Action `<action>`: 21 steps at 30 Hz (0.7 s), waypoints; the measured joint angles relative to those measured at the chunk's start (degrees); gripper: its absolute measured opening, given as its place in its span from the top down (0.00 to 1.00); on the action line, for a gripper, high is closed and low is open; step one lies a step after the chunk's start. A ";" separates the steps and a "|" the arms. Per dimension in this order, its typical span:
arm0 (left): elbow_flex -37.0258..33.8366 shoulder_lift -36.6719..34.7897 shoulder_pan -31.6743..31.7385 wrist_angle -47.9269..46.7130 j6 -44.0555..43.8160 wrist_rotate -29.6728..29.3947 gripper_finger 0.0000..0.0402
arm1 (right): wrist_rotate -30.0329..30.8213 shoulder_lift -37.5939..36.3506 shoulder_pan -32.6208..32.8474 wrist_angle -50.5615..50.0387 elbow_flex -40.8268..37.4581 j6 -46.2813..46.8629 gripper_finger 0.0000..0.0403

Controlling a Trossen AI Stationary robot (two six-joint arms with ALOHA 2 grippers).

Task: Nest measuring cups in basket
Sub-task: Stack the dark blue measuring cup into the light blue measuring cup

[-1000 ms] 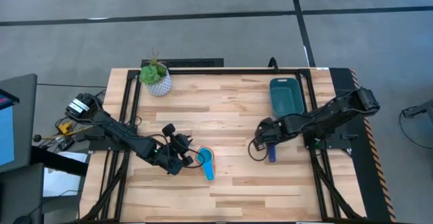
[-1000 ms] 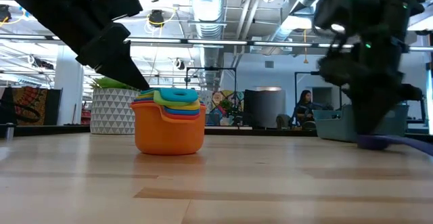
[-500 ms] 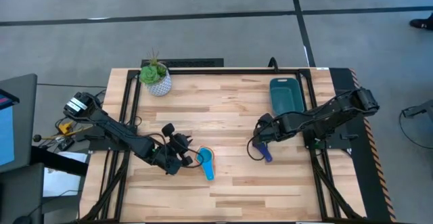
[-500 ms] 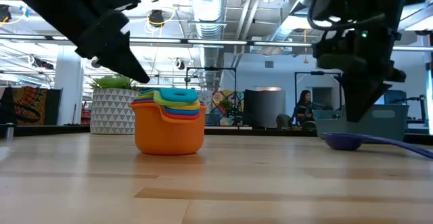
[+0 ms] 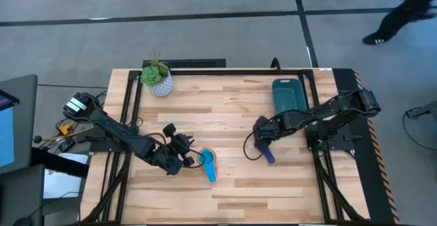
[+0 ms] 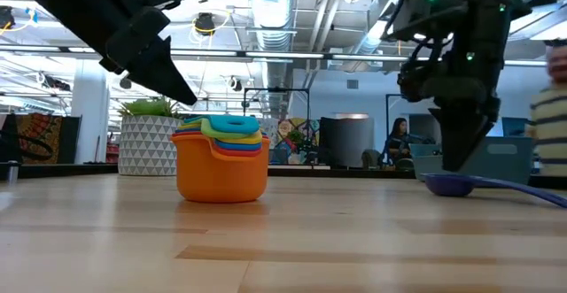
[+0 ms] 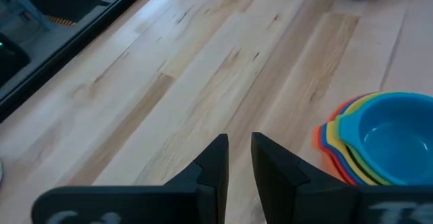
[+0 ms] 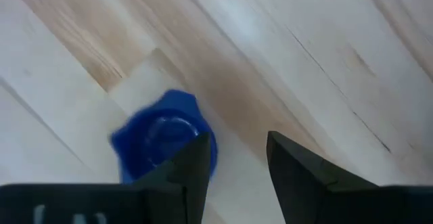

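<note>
From above, the right gripper (image 5: pixel 259 136) is hovering beside the blue cup (image 5: pixel 268 155), near the basket (image 5: pixel 289 97); the left gripper (image 5: pixel 183 146) is waiting by the stack (image 5: pixel 207 160). At table level, the cup is lying flat, looking light, stiff and slick. In the right wrist view, the fingers are standing spread, pinching nothing; the flat handle seems the best hold. The left wrist view shows a narrow gap.

Grey floor (image 5: pixel 205 35) crossed by dark seams surrounds a pale wood table (image 5: pixel 225 117). Behind it: open workshop w/ exposed ceiling pipes (image 6: pixel 275 1), strip lights, a seated person (image 6: pixel 399 142) (far back), another person (image 6: pixel 549 107) at the right edge.
</note>
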 joint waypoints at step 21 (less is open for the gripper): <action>0.00 0.07 0.13 0.39 -2.10 0.22 0.86 | 1.91 6.79 1.32 26.15 0.02 10.99 0.95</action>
